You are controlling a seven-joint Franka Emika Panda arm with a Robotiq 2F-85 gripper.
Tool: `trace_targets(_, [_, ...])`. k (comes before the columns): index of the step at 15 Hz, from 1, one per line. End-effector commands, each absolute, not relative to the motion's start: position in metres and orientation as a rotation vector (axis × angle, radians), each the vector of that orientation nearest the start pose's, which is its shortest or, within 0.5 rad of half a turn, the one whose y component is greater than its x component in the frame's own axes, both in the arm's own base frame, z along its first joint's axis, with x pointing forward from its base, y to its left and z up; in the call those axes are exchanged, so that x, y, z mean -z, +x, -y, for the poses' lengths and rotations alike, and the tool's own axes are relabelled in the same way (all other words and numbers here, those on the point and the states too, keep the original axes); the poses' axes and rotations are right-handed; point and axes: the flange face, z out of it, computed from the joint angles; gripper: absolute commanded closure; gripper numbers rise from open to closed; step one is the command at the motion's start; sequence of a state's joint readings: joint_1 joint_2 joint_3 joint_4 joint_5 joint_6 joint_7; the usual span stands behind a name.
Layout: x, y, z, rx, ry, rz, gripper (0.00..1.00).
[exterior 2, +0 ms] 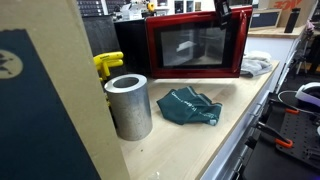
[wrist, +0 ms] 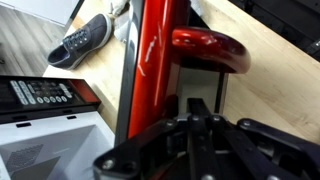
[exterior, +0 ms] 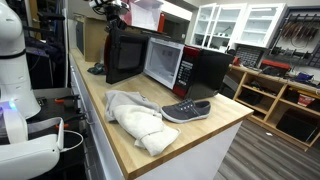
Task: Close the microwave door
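Gripper (wrist: 197, 118) low in the wrist view, right up against the outer edge of the open door (wrist: 150, 60). Dark linkage crowding the fingers, which are clenched; cannot tell whether touching the red frame. Just ahead of the fingers, the door's red edge, running up and away. Ahead and slightly to the right of them, the glossy red handle (wrist: 210, 50), curved, apart from the fingers. To the left of the fingers, the button panel (wrist: 40, 95), and below it the pale inside of the microwave (exterior: 205, 68), uncovered. Far ahead and left of the fingers, a grey shoe (wrist: 80, 40) on the wooden counter (wrist: 270, 80).

In an exterior view, gripper (exterior 2: 222, 12) at the top corner of the door (exterior 2: 195, 45) on its free side, red frame and dark glass facing the camera, black casing behind. Well below and in front of the fingers, a crumpled green cloth (exterior 2: 190, 108) and an upright metal cylinder (exterior 2: 130, 105) on the counter (exterior 2: 225, 135); beside the cylinder, a yellow object (exterior 2: 108, 65), too small to name. Beyond the door, near the fingers' side, a white cloth (exterior 2: 255, 65).

In an exterior view, door (exterior: 127, 55) swung wide, black inner face showing, well apart from the red front. Shoe (exterior: 187, 110) and white cloth (exterior: 135, 115) side by side on the counter (exterior: 205, 132), in front of the microwave.
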State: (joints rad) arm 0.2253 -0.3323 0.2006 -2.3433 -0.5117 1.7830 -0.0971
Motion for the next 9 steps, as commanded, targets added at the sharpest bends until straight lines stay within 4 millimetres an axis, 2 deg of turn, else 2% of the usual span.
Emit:
trace_targets(1, [-0.449, 0.400, -0.113, 0.164, 2.357, -0.871, 1.00])
trace_targets(5, [-0.441, 0.400, -0.094, 0.164, 2.285, -0.879, 1.00])
trace_targets(9, [-0.431, 0.403, -0.087, 0.141, 2.102, -0.972, 1.00])
